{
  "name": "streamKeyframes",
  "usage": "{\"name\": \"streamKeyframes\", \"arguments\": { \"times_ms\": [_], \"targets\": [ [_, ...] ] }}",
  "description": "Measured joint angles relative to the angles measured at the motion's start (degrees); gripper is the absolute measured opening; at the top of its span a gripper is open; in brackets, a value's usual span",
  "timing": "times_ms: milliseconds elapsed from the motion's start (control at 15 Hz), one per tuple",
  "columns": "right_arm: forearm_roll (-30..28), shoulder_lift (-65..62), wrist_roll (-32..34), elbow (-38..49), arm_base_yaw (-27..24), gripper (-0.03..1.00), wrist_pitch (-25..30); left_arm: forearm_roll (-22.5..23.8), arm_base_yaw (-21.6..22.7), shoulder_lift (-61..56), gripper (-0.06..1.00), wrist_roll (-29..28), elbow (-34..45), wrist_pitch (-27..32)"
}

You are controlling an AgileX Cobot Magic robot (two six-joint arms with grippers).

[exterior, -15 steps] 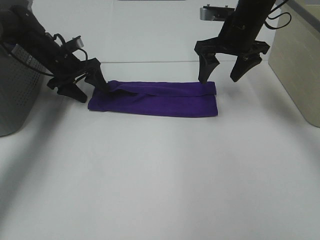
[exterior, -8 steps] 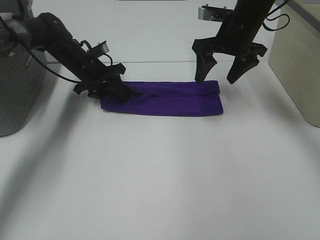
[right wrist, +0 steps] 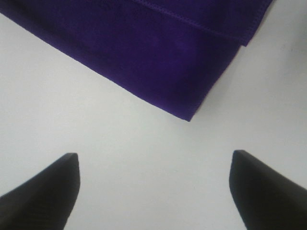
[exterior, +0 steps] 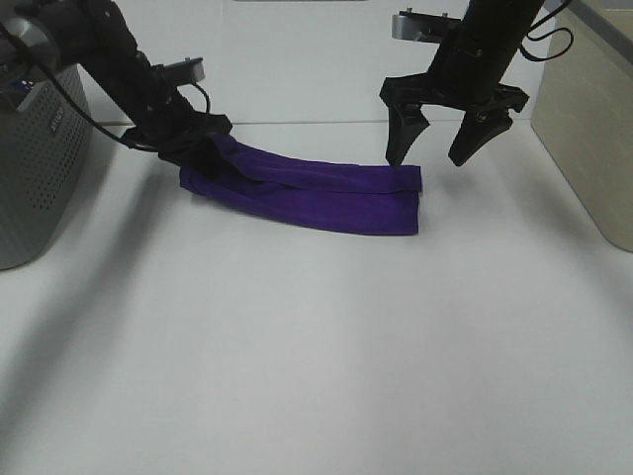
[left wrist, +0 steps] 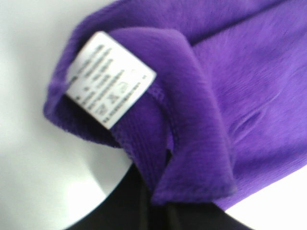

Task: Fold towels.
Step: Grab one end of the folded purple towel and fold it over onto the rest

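The deep purple towel (exterior: 316,196) lies folded into a long strip across the white table. My left gripper (exterior: 198,148) is shut on the towel's left end and holds it lifted. In the left wrist view the purple cloth (left wrist: 216,96) fills much of the frame, with its white tag (left wrist: 109,79) showing at the pinched corner. My right gripper (exterior: 440,148) is open and empty, hovering just above and behind the towel's right end. The right wrist view shows the towel's folded corner (right wrist: 158,52) beyond the open fingertips (right wrist: 45,191).
A grey perforated basket (exterior: 35,168) stands at the left edge. A beige box (exterior: 593,129) stands at the right edge. The white table (exterior: 316,376) stretches toward the front.
My left gripper closed on the towel's left end and lifted it up and left. The towel's right end slid slightly left. The right gripper has stayed almost still.
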Motion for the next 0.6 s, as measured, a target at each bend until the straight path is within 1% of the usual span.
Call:
{"name": "streamKeyframes", "arguments": {
  "times_ms": [133, 200, 267, 400, 600],
  "targets": [
    [0.00, 0.00, 0.00, 0.00, 0.00, 0.83, 0.00, -0.06, 0.11, -1.32, 0.00, -0.23, -2.41, 0.00],
    [0.00, 0.00, 0.00, 0.00, 0.00, 0.83, 0.00, -1.03, 0.00, -2.29, 0.00, 0.11, -2.46, 0.00],
    [0.00, 0.00, 0.00, 0.00, 0.00, 0.83, 0.00, -3.04, -0.46, -2.92, 0.00, 1.66, -2.64, 0.00],
    [-0.29, -1.43, 0.00, 0.00, 0.00, 0.82, 0.00, -7.05, -2.75, -3.04, 0.00, 5.04, -2.69, 0.00],
    [-0.63, -5.67, 0.00, 0.00, 0.00, 0.81, 0.00, -7.91, -8.02, -2.92, 0.00, 6.53, -2.69, 0.00]
  ]
}}
